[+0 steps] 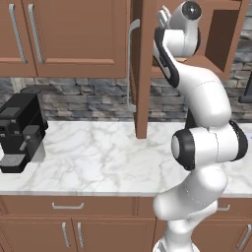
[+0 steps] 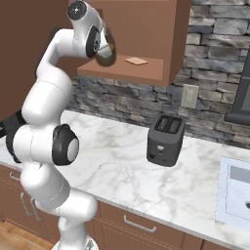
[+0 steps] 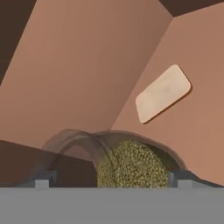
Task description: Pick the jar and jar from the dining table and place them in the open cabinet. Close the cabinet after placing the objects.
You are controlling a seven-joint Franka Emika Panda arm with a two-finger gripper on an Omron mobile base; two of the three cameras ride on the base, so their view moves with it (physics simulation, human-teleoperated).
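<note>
**Jar at the cabinet shelf**

The end effector (image 3: 111, 181) is clamped on the olive-filled jar (image 3: 131, 164), held at the open cabinet (image 2: 146, 34). The shelf (image 2: 122, 71) lies directly ahead and just below; a flat tan slab (image 3: 162, 93) rests deeper in.

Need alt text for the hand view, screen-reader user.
A clear glass jar with olive-green filling sits between the two dark fingertips of the gripper, seen from close inside a reddish-brown wooden cabinet. Beyond it, a flat pale tan rounded rectangular slab lies on the cabinet floor.
</note>
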